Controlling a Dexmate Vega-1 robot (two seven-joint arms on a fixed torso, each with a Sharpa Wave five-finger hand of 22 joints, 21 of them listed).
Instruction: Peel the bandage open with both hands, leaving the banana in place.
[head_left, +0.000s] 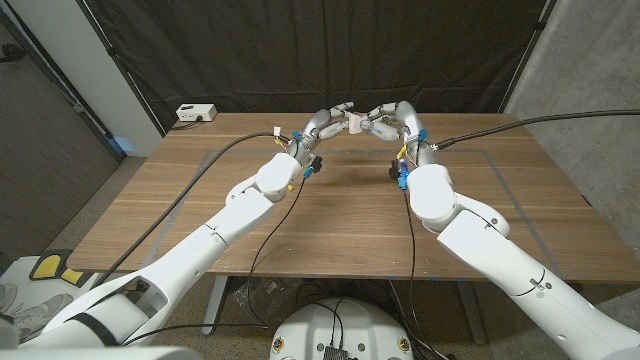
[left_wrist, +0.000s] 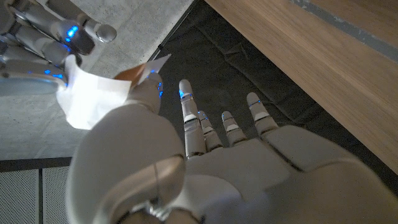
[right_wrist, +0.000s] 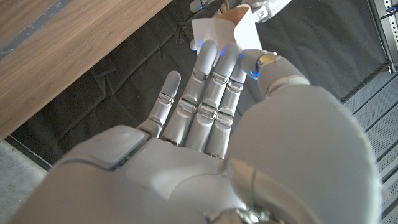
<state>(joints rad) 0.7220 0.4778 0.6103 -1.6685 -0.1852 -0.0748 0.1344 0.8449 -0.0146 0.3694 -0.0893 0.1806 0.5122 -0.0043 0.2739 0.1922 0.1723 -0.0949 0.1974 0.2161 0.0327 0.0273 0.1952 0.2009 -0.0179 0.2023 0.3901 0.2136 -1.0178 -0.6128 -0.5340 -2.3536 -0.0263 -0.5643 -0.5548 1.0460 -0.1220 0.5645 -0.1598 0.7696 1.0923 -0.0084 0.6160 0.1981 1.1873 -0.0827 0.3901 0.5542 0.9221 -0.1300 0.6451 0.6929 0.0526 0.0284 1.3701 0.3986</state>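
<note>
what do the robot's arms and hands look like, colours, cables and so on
Both arms have smooth, glossy white rounded shells with ball-like joints. The left hand and right hand have silver-grey metallic segmented fingers with small blue lights glowing on them, and white palm backs. A black cable runs along the left arm, another to the right wrist, with yellow and blue connectors there.

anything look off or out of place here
One thing: no banana is visible on the wooden table, though the task mentions one. Otherwise the left robot hand is open and the right robot hand pinches the bandage above the table's far edge, its wrapper partly peeled.
</note>
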